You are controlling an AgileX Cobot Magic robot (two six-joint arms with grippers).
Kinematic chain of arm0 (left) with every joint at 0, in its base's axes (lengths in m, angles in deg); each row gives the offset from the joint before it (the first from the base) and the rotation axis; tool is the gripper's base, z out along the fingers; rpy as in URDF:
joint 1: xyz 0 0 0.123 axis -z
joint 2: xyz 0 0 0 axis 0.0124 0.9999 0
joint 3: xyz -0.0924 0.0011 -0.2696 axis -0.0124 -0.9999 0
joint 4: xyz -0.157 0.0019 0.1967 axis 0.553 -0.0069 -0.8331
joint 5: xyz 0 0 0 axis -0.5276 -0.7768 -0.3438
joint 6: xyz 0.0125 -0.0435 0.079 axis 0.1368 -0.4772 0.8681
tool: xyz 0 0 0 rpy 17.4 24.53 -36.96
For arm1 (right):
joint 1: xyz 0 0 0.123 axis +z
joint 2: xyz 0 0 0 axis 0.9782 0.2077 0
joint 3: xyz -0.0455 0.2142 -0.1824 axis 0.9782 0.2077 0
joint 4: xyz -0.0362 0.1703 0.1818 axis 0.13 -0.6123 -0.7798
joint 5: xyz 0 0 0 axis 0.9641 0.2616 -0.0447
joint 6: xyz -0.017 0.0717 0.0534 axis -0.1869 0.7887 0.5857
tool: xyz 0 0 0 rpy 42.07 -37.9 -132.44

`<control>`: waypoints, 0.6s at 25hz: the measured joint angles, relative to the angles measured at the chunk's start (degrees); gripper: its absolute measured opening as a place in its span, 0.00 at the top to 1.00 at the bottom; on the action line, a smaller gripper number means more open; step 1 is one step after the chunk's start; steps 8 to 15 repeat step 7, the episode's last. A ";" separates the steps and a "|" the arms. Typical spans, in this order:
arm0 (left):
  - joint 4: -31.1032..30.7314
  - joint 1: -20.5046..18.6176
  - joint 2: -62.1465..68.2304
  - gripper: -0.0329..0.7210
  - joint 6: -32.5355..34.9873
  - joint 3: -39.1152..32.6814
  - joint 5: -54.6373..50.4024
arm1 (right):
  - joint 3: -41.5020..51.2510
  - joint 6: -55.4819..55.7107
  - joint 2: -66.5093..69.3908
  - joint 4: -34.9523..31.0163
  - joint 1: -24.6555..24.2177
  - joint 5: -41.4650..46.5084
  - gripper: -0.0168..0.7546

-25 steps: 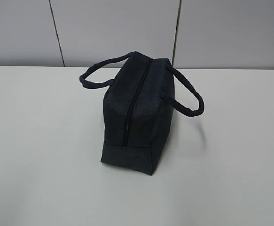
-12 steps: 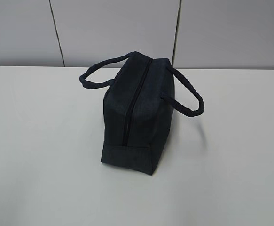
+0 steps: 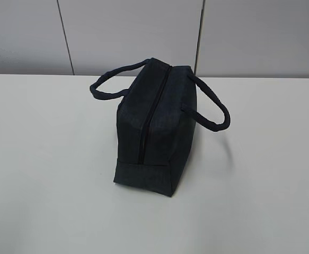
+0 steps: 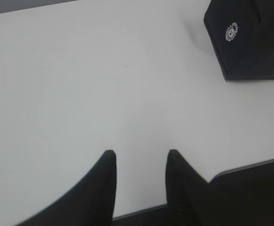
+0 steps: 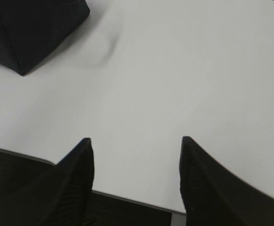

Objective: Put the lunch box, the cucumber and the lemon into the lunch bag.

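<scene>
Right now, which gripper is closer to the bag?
Neither clearly. The left gripper hangs open by the near edge of the table, with the bag ahead on its right. The right gripper, also open, has the bag ahead on its left. Neither touches it.

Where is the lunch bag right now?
The lunch bag stands upright near the middle of the white table in the exterior view, zipper closed, a handle drooping to each side, nothing else beside it.

White table [image 3: 48, 159], grey panel wall [image 3: 127, 32].
</scene>
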 joint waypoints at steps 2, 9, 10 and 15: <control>0.00 0.00 0.00 0.64 0.00 0.00 0.00 | 0.00 0.00 0.00 0.00 0.00 0.00 0.41; 0.00 0.00 0.00 0.64 0.00 0.00 0.00 | 0.00 0.00 0.00 0.00 0.00 0.00 0.41; 0.00 0.00 0.00 0.64 0.00 0.00 0.00 | 0.00 0.00 0.00 0.00 0.00 0.00 0.41; 0.00 0.00 0.00 0.64 0.00 0.00 0.00 | 0.00 0.00 0.00 0.00 0.00 0.00 0.41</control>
